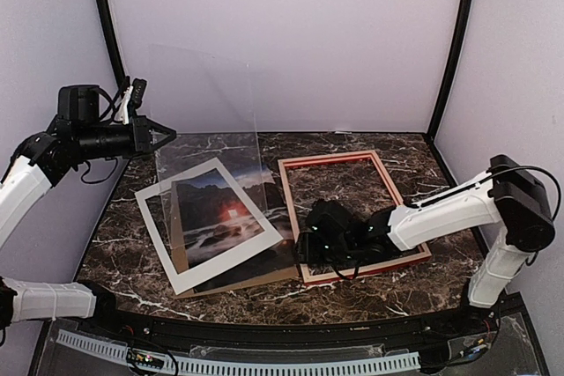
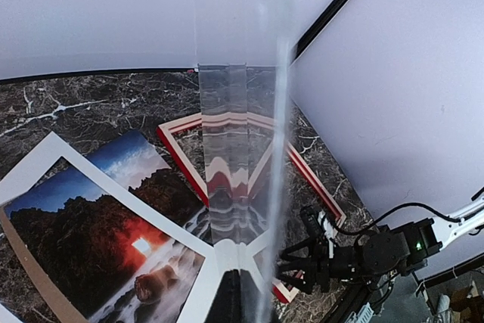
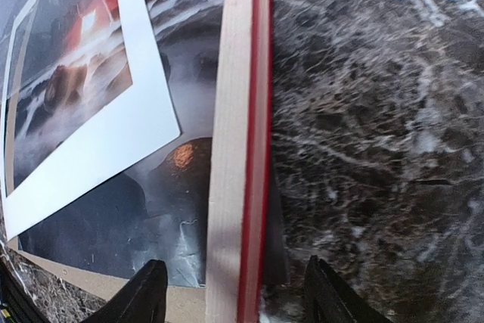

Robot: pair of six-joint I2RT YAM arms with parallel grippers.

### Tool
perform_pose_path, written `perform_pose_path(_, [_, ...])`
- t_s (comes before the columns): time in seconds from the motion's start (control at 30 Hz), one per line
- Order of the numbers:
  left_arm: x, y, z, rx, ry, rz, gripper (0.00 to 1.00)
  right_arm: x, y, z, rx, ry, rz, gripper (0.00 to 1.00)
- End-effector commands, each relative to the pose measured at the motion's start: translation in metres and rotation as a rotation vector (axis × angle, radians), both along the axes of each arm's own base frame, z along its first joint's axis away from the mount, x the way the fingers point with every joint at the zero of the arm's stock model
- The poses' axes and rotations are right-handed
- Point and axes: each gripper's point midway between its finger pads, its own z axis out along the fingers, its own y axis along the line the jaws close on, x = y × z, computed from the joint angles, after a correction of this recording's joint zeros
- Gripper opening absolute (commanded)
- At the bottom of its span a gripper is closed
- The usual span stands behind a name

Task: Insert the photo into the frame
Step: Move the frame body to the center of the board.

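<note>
The photo (image 1: 220, 217) lies flat left of centre, partly covered by a white mat board (image 1: 181, 180), its right edge running under the frame's left rail. The frame (image 1: 335, 160) lies flat to its right, pale wood side up with red at the edge. My right gripper (image 1: 304, 248) sits low over the frame's near-left rail. In the right wrist view this gripper (image 3: 238, 300) stands open, its fingers either side of the rail (image 3: 238, 111) without touching it. My left gripper (image 1: 165, 138) is raised at the left, shut on an upright clear pane (image 1: 207, 103).
A brown backing board (image 3: 113, 281) lies under the photo. The dark marble table (image 1: 405, 173) ends at a black front rim (image 1: 264, 328). Black corner posts (image 1: 449, 41) and white walls enclose the back and sides.
</note>
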Motion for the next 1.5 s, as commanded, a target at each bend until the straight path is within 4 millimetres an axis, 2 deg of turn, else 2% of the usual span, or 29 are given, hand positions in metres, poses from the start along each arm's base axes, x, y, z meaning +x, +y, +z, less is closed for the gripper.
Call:
perform_pose_path(0.0, [-0.005, -0.008, 0.032, -0.062, -0.087, -0.044, 0.00, 0.027, -0.041, 0.038, -0.041, -0.096, -0.061, 0.67])
perform_pose_path(0.1, [-0.008, -0.012, 0.037, -0.078, -0.093, -0.055, 0.00, 0.045, -0.079, 0.057, -0.090, -0.140, -0.098, 0.70])
perform_pose_path(0.2, [-0.011, -0.016, 0.041, -0.106, -0.084, -0.074, 0.00, 0.066, -0.125, 0.063, -0.161, -0.152, -0.149, 0.70])
perform_pose_path(0.4, [-0.012, -0.033, 0.036, -0.147, -0.031, -0.129, 0.00, 0.098, -0.215, 0.055, -0.288, -0.111, -0.257, 0.71])
perform_pose_path(0.57, [-0.009, -0.044, 0.028, -0.157, -0.004, -0.146, 0.00, 0.109, -0.257, 0.035, -0.326, -0.035, -0.301, 0.70])
perform_pose_path(0.77, [-0.008, -0.052, 0.024, -0.160, 0.005, -0.161, 0.00, 0.114, -0.285, 0.010, -0.352, 0.033, -0.332, 0.70])
perform_pose_path(0.97, [-0.009, -0.060, 0.020, -0.155, 0.006, -0.186, 0.00, 0.118, -0.301, -0.012, -0.370, 0.087, -0.346, 0.66])
perform_pose_path(1.2, [-0.010, -0.073, 0.021, -0.167, 0.000, -0.222, 0.00, 0.116, -0.303, -0.025, -0.349, 0.137, -0.336, 0.44])
perform_pose_path(1.37, [-0.012, -0.080, 0.025, -0.190, -0.009, -0.245, 0.00, 0.103, -0.302, -0.037, -0.336, 0.194, -0.325, 0.28])
perform_pose_path(1.47, [-0.011, -0.084, 0.024, -0.189, -0.007, -0.254, 0.00, 0.092, -0.301, -0.037, -0.322, 0.207, -0.329, 0.22])
